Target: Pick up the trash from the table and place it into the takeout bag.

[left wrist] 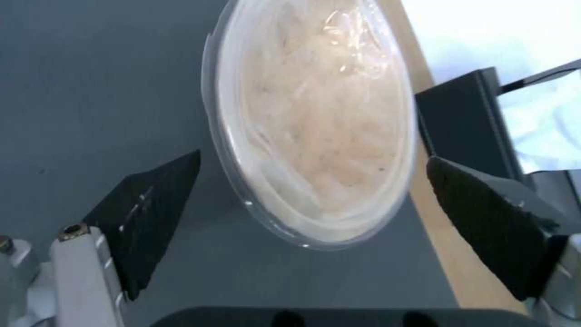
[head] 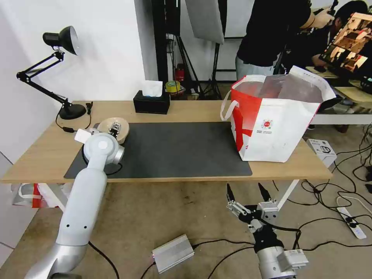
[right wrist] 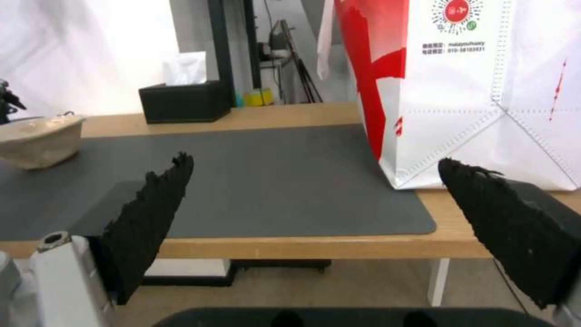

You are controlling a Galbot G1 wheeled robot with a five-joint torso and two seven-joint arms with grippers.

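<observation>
On the table's (head: 186,112) dark mat (head: 174,151), at nine o'clock, my left gripper (left wrist: 312,181) hangs spread wide over the bowl (left wrist: 315,122), touching nothing.

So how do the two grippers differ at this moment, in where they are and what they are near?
The left gripper hangs over the table, its fingers straddling the bowl without touching it. The right gripper waits below the table edge in front, with nothing between its fingers, facing the takeout bag. Both are open.
</observation>
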